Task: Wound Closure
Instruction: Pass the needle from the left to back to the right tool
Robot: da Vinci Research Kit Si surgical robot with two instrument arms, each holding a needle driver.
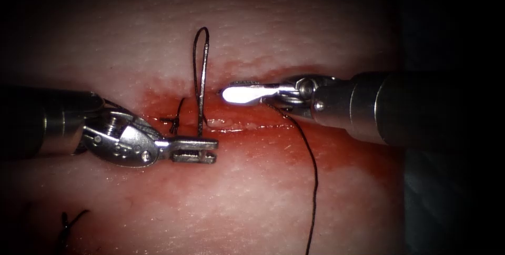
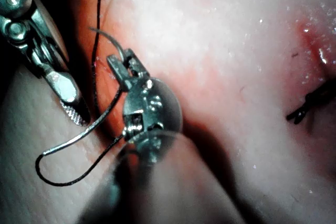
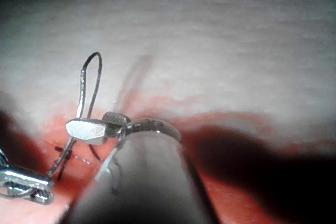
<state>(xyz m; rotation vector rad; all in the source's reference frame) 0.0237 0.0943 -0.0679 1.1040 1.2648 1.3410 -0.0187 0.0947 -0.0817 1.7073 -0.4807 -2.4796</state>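
Needle [image 1: 200, 76]: we judge it stiff, slippery, upright above cut; left claw [image 1: 202, 150] clamps it partway along; right claw [image 1: 236, 93] seemingly open, thread [image 1: 313, 181] trailing.

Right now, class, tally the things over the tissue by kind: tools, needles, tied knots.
Tools: 2, left tool, right tool.
Needles: 1, needle held by left tool.
Knots: 2, knot on the cut, knot lower left.
Total: 5.

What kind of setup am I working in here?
Likely a bench suturing practice rig: pale pork-belly tissue with a red-stained cut, two steel needle drivers, left tool shut on the curved needle, right tool beside it, dark thread trailing, a tied stitch.
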